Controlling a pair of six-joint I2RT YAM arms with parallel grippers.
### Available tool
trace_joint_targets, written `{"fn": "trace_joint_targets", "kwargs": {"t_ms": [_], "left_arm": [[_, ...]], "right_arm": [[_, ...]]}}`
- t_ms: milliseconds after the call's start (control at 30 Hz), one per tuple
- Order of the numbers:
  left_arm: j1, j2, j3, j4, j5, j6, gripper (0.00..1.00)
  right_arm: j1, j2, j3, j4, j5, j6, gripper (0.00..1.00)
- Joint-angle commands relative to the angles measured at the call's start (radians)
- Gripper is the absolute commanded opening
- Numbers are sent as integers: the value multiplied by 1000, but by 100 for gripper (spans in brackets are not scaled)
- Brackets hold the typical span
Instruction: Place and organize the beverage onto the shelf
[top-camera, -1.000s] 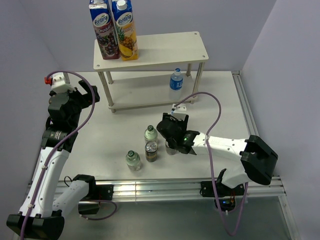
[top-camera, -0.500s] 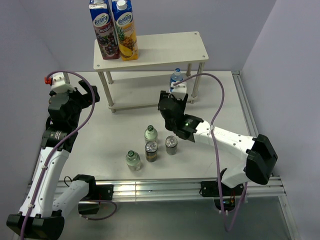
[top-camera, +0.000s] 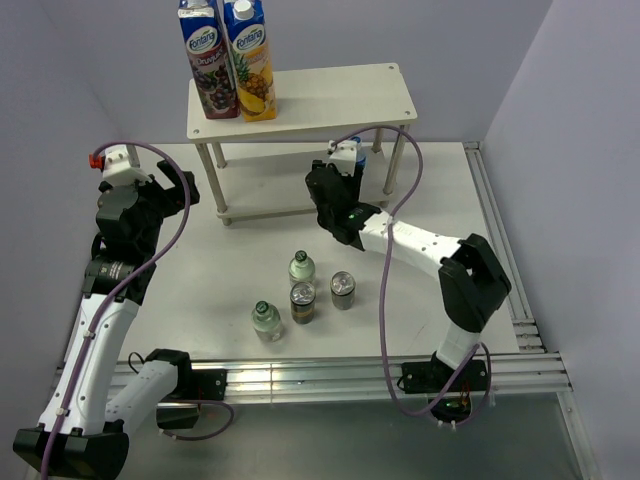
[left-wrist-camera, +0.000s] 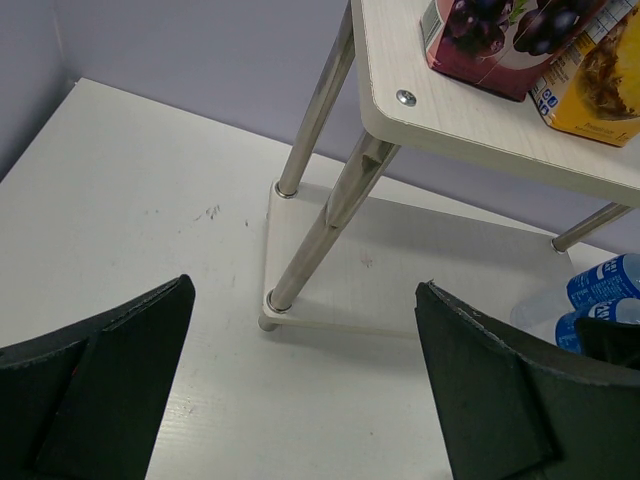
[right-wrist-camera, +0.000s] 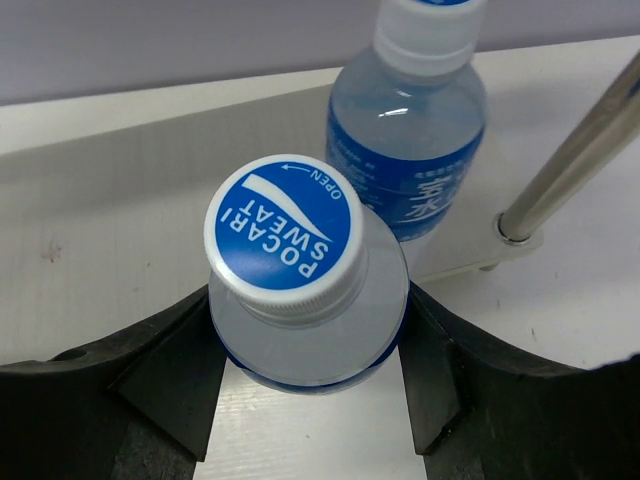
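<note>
blue-capped clear bottle (right-wrist-camera: 300, 300), cream-white shelf (top-camera: 330, 95), purple carton (top-camera: 208, 65), yellow carton (top-camera: 250, 65)

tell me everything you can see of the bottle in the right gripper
The water bottle is small, clear plastic, with a blue-and-white cap reading POCARI SWEAT. It stands upright, held by the right gripper, a black finger pressing each side, over the shelf's lower board, near a second blue-labelled bottle. Whether its base rests there cannot be seen.

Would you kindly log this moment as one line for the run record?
right gripper: shut on water bottle, at shelf lower tier | left gripper: open, empty | second water bottle: beside it
</note>
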Motion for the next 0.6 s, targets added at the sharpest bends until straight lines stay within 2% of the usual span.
{"fn": "trace_joint_targets", "kwargs": {"t_ms": [0, 567], "left_arm": [[5, -9, 11, 25, 4, 3, 99], [5, -11, 12, 25, 16, 3, 99]], "right_arm": [[-5, -15, 123, 186, 24, -36, 0], [-42, 93, 163, 319, 70, -127, 0]]}}
